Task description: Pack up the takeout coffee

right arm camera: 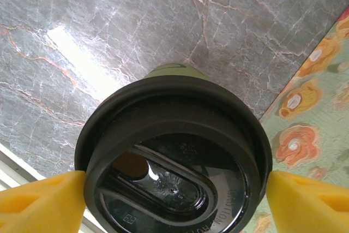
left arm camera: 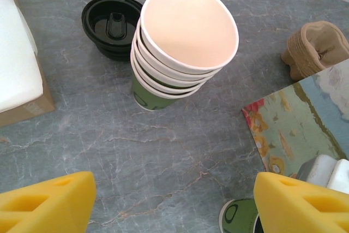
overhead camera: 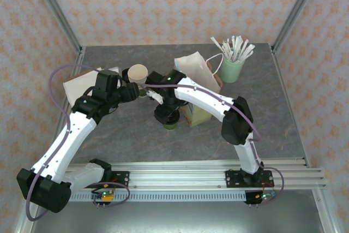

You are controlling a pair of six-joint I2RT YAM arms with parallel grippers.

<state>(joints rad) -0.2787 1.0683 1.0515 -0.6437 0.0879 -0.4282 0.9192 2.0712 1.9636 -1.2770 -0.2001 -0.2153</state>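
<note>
from above, we see the takeout coffee (overhead camera: 170, 124) standing on the grey counter (overhead camera: 120, 140), with the right pincer (overhead camera: 168, 114) hanging right over it and covering most of it. the left pincer (overhead camera: 132, 92) is behind and left of the coffee, close to a stack of cream cups (overhead camera: 137, 73). a paper bag (overhead camera: 195, 68) stands just behind and right of the coffee. a mint cup of white sticks (overhead camera: 232, 69) is well behind it on the right.

on the left wrist, we find the left pincer (left arm camera: 172, 203) released, its yellow fingers (left arm camera: 49, 203) wide apart over bare counter. the coffee (left arm camera: 240, 217) peeks in green at the bottom edge. the cup stack (left arm camera: 185, 42) is beyond it to the left, with a pile of black lids (left arm camera: 110, 24) just beside the stack. brown sleeves (left arm camera: 316, 47) lie beyond the coffee on the right.

on the right wrist, we see the coffee's black lid (right arm camera: 174, 151) between the right pincer's fingers (right arm camera: 38, 200), one at each side of the rim. we cannot tell whether they are pressing it. the bag's flowered side (right arm camera: 316, 124) is just right of the coffee.
</note>
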